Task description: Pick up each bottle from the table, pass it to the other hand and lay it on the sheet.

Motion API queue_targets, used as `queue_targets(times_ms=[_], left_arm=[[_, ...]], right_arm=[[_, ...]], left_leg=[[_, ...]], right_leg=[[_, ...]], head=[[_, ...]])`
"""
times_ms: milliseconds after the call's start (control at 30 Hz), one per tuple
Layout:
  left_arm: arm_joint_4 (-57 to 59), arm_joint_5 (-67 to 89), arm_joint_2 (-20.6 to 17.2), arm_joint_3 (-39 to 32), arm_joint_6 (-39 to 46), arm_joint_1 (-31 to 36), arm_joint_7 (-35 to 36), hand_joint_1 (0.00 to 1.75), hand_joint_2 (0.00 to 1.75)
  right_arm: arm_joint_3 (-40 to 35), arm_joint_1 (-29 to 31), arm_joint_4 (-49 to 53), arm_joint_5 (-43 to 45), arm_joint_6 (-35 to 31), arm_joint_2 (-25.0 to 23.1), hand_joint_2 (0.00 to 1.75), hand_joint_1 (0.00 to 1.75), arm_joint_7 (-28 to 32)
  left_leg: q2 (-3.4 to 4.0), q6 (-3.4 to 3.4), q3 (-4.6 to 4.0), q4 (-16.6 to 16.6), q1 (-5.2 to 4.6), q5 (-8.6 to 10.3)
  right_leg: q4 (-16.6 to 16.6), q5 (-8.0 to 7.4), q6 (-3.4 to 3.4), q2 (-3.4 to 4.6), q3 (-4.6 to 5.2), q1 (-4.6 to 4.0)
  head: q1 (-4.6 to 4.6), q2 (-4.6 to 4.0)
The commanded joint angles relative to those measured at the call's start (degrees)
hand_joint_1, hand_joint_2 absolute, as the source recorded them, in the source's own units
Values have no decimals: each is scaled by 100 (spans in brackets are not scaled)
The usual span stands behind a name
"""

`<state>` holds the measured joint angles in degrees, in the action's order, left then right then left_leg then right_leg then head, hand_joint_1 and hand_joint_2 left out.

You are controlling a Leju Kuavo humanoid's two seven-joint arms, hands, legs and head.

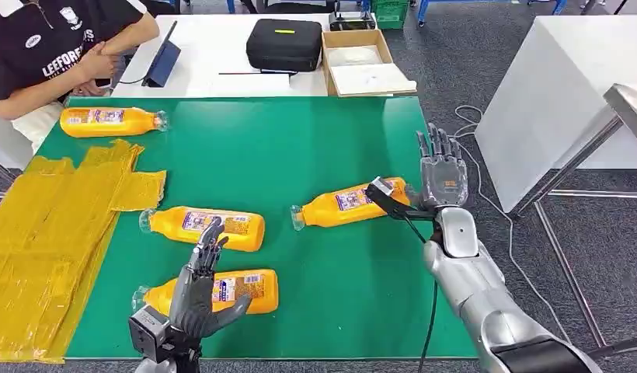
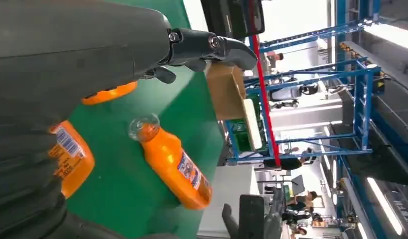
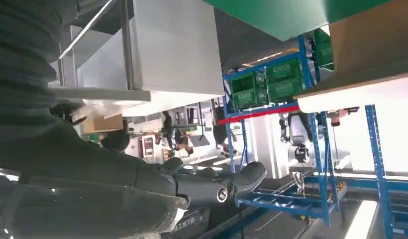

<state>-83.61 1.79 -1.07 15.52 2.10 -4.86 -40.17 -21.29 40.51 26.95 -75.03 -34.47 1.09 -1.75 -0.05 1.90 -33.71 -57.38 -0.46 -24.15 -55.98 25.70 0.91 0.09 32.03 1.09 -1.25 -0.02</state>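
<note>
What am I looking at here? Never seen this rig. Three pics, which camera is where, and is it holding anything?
A two-armed humanoid robot. The wide picture is its head camera, looking down at a green table. The other two come from cameras at its wrists, so they look tilted. Four orange bottles lie on the table: one far left, one mid-left, one nearest the robot, one on the right. A yellow sheet covers the left edge. The left hand hovers over the nearest bottle; the right hand is open beside the right bottle. Neither holds anything.
</note>
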Motion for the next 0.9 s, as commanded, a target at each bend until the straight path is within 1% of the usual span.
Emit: queue_targets(times_ms=[33,67,100,133,167,233,267,367,433,467,500,567,633,900], left_arm=[[698,-88,120,-312,-219,157,17,0,175],[696,-80,141,-372,-245,131,17,0,175],[707,-83,165,-429,-281,115,17,0,175],[708,-70,180,-467,-309,107,17,0,175],[732,-36,208,-519,-370,117,17,0,175],[777,7,235,-579,-455,140,17,0,175],[824,22,243,-611,-519,162,17,0,175],[991,48,269,-665,-576,247,17,0,175],[1093,39,288,-706,-603,305,17,0,175],[1168,47,289,-727,-610,338,17,0,175],[1216,60,299,-754,-627,371,17,0,175],[1245,110,323,-783,-654,406,17,0,175],[1205,150,349,-805,-648,403,17,0,175],[1181,308,401,-798,-590,369,17,0,175]], right_arm=[[132,448,-457,119,77,-417,175,0,578],[193,443,-429,253,179,-468,175,0,788],[319,430,-397,510,384,-549,175,0,1085],[374,424,-382,646,558,-574,175,0,1267],[436,428,-374,863,1001,-615,175,0,1551],[523,392,-321,1162,1556,-649,175,0,1871],[540,363,-302,1304,1924,-650,175,0,1981],[522,304,-387,1498,2563,-648,175,0,2253],[477,282,-434,1535,2764,-682,175,0,2342],[431,252,-480,1531,2834,-751,175,0,2330],[316,253,-536,1444,2871,-786,175,0,2248],[123,218,-678,1299,2978,-854,175,0,2014],[46,148,-772,1256,3034,-880,175,0,1935],[-114,-53,-1028,1123,3144,-928,175,0,1598]], left_leg=[[14,-20,5,1,1,0],[10,-10,2,2,-4,1],[25,-16,4,1,-2,-1],[20,-13,1,2,-4,-1],[23,-13,-1,2,-1,-1],[15,-12,1,1,-2,0],[7,-12,1,2,-4,2],[0,-9,0,2,-1,2],[-1,-11,2,3,-2,3],[0,-25,5,5,4,5],[-2,-14,5,6,0,4],[5,-18,9,8,1,3],[4,-10,5,4,0,1],[-2,-15,7,5,1,1]], right_leg=[[5,-7,-11,12,-3,-1],[0,-3,-6,7,1,3],[0,-6,-10,22,4,1],[-2,-5,-7,18,2,2],[0,-6,-7,19,2,0],[-1,-3,-6,11,0,1],[-1,-1,-7,2,0,3],[2,-3,-6,-1,0,0],[4,-3,-6,-4,-3,1],[12,-8,-15,-4,-9,-5],[7,-4,-9,-5,-7,-1],[9,-6,-11,2,-8,-2],[4,-2,-6,1,-5,-1],[8,-1,-9,-6,-9,-3]], head=[[0,0],[2,0],[0,0],[0,0],[0,0],[0,0],[0,0],[0,0],[0,0],[0,0],[0,0],[2,0],[-2,0],[0,0]])
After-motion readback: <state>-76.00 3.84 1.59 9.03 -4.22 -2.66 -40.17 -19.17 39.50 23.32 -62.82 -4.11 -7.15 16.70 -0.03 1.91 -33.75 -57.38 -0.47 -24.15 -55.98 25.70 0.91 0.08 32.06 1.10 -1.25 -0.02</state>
